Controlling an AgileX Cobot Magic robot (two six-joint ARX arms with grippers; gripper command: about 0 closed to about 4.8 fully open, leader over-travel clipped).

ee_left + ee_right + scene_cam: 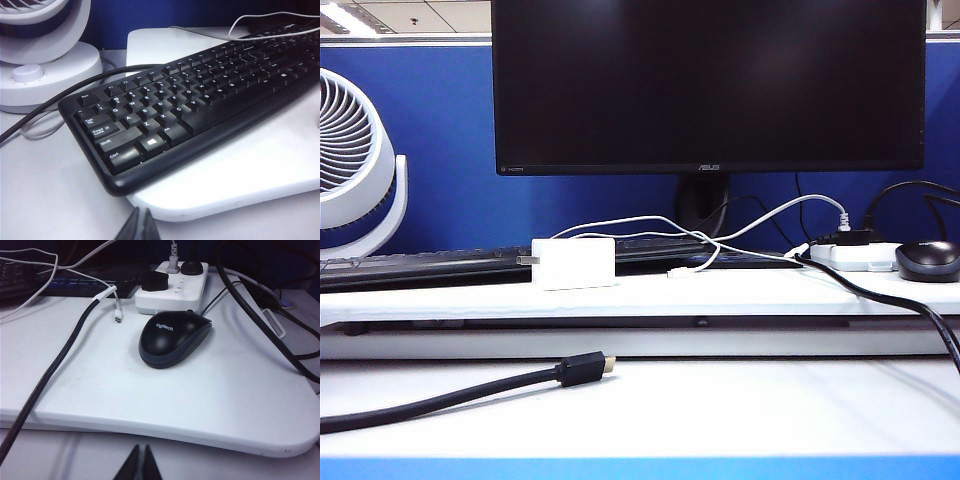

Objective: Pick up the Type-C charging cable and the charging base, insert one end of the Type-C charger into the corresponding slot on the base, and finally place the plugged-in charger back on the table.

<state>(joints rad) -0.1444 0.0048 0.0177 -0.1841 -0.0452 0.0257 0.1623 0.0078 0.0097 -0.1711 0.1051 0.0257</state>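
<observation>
Right now both sets of my fingers are pressed together with nothing between them. My left fingers (136, 226) hang low over the bare bench (650, 410) just before the raised shelf board (740, 295), near the corner of the black keyboard (200, 95) that lies on it. My right fingers (140, 465) hover likewise just short of the board's other end, facing the black mouse (172, 339) and the white power strip (172, 287) behind it.

Neither arm shows in the exterior view. There the charging base (574, 263) sits on the shelf board in front of the keyboard, below the left half of the dark monitor (710, 85), with its grey prongs toward the white fan (355, 170). From it the Type-C charging cable (650, 221) loops across toward the power strip, and one slim white connector lies on the board a little to the right of the base, not touching it. In my right wrist view a small silver-tipped white connector (118, 318) rests on the board between a thick black cable (55, 365) and the mouse. Another thick black cable with a gold-tipped plug (585, 369) lies across the bench in front of the shelf.
</observation>
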